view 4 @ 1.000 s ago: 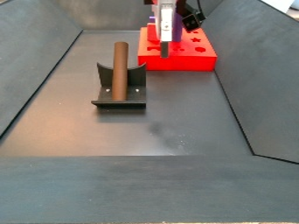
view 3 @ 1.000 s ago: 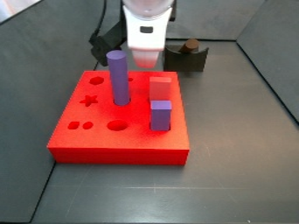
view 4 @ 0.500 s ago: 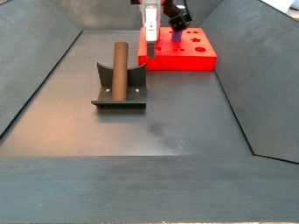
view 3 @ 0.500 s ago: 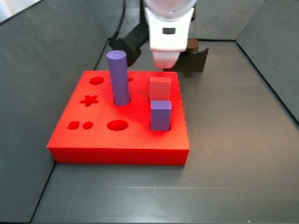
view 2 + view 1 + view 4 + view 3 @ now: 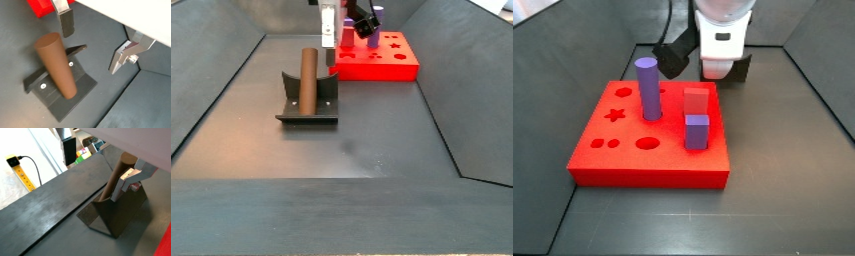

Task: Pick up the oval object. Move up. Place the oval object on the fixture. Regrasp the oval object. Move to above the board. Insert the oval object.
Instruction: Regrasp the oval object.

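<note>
– Where is the oval object [image 5: 303, 78] now?

– It leans in the fixture [image 5: 310, 106], long axis tilted along the cradle, top end toward the board [image 5: 376, 59].

– And the gripper [image 5: 93, 39]?

– Above the rod's upper end, between fixture and board. Its fingers [image 5: 66, 22] are spread apart and hold nothing. In a wrist view the rod lies off to one side of the gap, not yet between the pads.

– So the regrasp?

– I judge it must shift over the rod, then straddle it across its width.

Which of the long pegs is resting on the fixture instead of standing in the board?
The brown oval object, leaning in the dark fixture under the open gripper. The purple cylinder stands upright in the red board.
</note>
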